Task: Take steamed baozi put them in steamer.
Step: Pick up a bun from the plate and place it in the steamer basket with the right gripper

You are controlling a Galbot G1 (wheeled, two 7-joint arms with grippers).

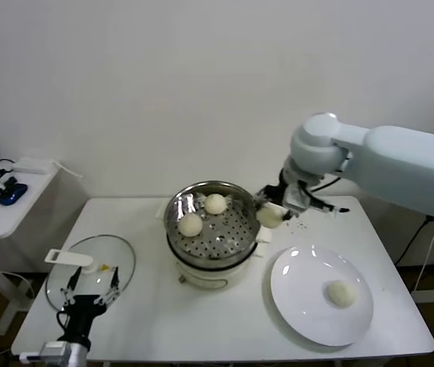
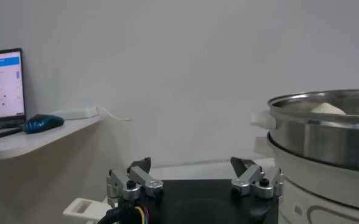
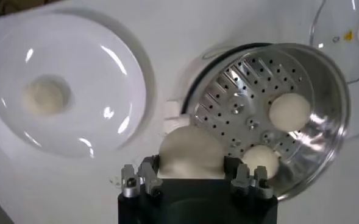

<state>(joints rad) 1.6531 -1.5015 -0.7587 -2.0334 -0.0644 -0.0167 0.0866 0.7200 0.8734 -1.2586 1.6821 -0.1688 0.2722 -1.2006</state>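
White wall backs a white worktop [image 1: 224, 329], on which we find the steamer [image 1: 236, 195]: a round, shiny steel basket with a perforated floor, seated on a cream cooker base [image 1: 209, 274]. Two steamed baozi lie inside it, one [image 1: 215, 203] toward the far rim and one [image 1: 190, 224] on the robot's left side; both are smooth, cream-white domes, flat side down, with no long axis to report. A third baozi [image 1: 270, 215] is clamped in the right gripper [image 1: 272, 213], whose jaws are narrowed onto its sides; we place it at the steamer's right rim, just above the edge. The fourth baozi [image 1: 341, 293] rests near the middle of a flat white plate [image 1: 297, 294], well apart from the steamer on the right.

Most of the perforated floor on the basket's near and right side stands open. A glass lid [image 1: 86, 267] lies on the worktop's left part, beside the steamer. The left gripper [image 1: 90, 294] hovers over that lid near the worktop's front edge, jaws spread wide and holding nothing.
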